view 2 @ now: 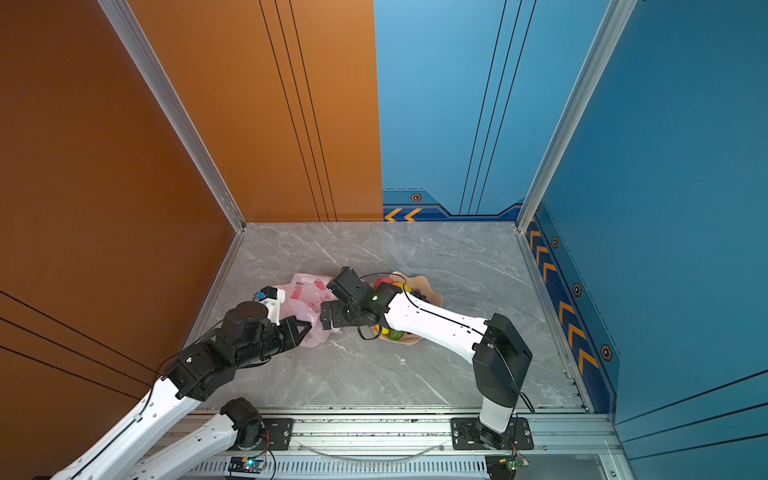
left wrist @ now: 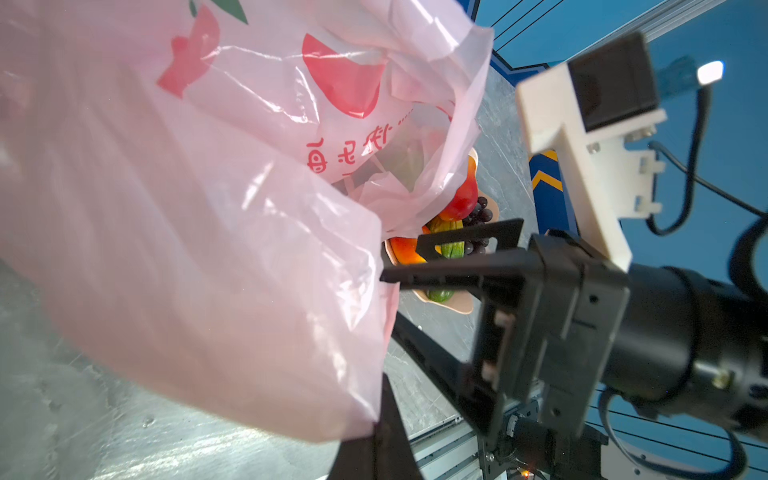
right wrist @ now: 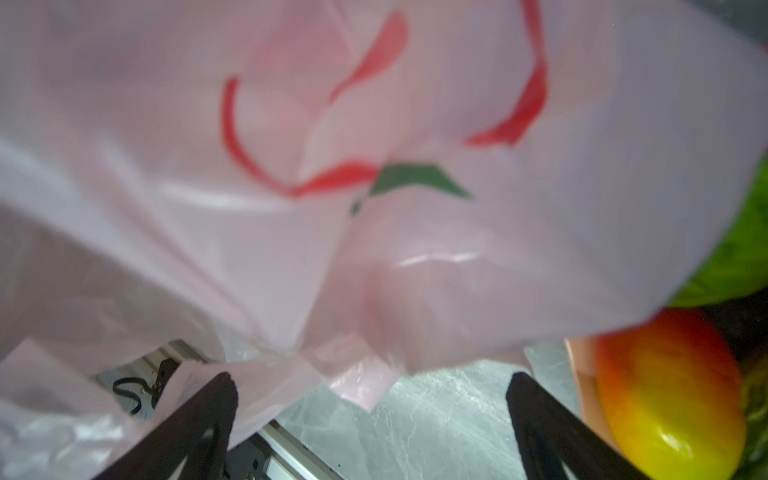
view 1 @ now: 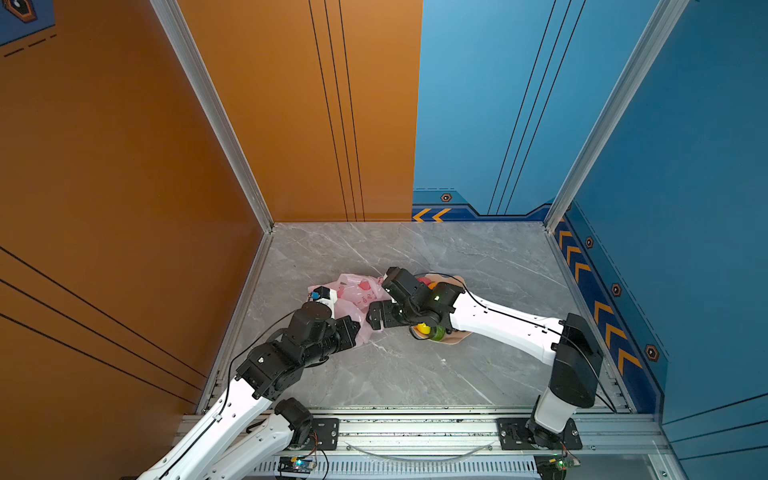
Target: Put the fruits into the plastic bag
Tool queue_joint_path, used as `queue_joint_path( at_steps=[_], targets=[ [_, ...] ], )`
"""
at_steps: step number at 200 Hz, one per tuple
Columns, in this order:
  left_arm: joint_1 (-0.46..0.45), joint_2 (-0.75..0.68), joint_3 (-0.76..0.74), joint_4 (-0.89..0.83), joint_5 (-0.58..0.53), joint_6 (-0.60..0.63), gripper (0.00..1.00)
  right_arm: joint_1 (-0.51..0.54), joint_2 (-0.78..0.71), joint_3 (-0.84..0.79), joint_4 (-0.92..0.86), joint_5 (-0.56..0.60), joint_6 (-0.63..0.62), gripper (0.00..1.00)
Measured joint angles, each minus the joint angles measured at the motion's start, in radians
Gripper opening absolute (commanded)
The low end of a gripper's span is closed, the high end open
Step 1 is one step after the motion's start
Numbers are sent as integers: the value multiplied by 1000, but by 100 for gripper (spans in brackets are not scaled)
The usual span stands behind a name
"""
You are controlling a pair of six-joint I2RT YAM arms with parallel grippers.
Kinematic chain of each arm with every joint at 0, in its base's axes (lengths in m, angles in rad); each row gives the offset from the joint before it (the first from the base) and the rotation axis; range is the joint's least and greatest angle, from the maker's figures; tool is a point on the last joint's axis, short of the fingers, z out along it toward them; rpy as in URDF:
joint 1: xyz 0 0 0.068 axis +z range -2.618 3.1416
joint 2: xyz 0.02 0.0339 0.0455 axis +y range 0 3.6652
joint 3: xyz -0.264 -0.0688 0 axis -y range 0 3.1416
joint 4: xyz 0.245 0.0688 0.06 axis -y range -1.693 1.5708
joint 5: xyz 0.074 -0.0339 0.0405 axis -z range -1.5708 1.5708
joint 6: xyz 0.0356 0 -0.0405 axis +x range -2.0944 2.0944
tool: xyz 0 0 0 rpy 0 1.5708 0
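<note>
The pink plastic bag (view 1: 357, 293) lies crumpled mid-frame on the table (view 1: 415, 374), just left of the bowl (view 1: 455, 340) holding the fruits (view 1: 424, 328). The left fingers (left wrist: 386, 446) are pinched closed on its film; the right fingers (right wrist: 216, 399) stand wide apart at its edge.

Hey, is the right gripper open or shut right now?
Open. The right gripper has its fingers wide apart in its wrist view, clamping nothing.

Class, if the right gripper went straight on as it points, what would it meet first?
Probably the plastic bag: its film hangs right ahead of the right gripper, jaws open.
</note>
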Motion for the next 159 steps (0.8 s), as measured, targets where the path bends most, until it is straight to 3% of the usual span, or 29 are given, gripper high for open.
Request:
queue_joint_path(
  at_steps=[89,103,133,159],
  targets=[
    [20,-47,81,-45,18,-17,0,-45,148,127,-27,40,-41,100],
    [35,-43,122,-60,21,-13,0,-45,151,127,-40,55,-54,95],
    [72,-40,192,-105,25,13,0,-51,151,129,-49,92,-80,69],
    [113,-37,251,-177,25,49,0,-78,147,127,-51,116,-103,30]
  ],
)
